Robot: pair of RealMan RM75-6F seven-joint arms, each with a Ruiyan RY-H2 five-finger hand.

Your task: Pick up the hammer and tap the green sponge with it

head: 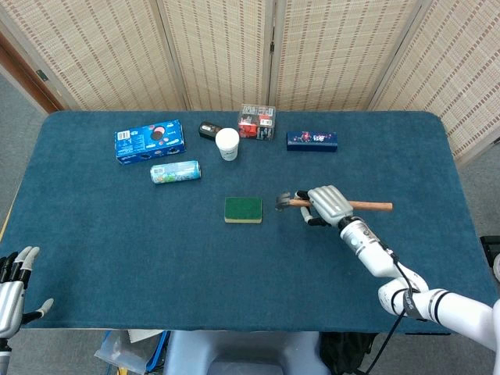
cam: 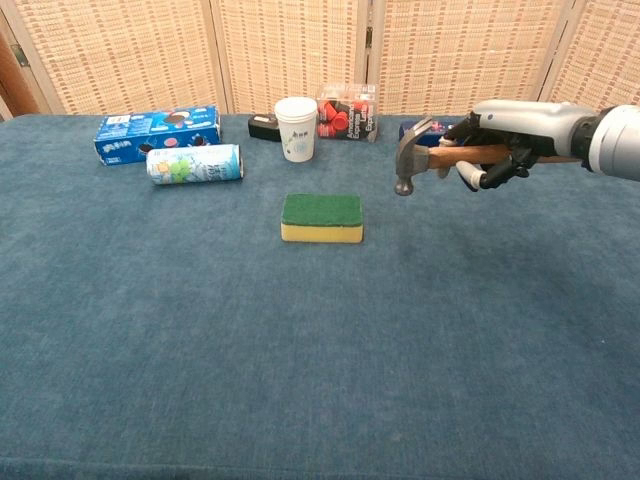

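Note:
My right hand (head: 328,205) (cam: 505,135) grips the wooden handle of the hammer (head: 367,206) (cam: 412,160) and holds it in the air above the table. Its steel head points left and hangs a little to the right of the green sponge (head: 243,208) (cam: 322,211), which lies flat on its yellow base mid-table. Head and sponge are apart. My left hand (head: 12,293) hangs off the table's front left corner with fingers spread, holding nothing; only the head view shows it.
Along the back of the blue table (head: 117,234) stand a blue cookie box (head: 149,141), a lying can (head: 175,172), a white paper cup (head: 227,144), a small black item (head: 208,130), a clear box of red pieces (head: 257,122) and a dark blue box (head: 312,141).

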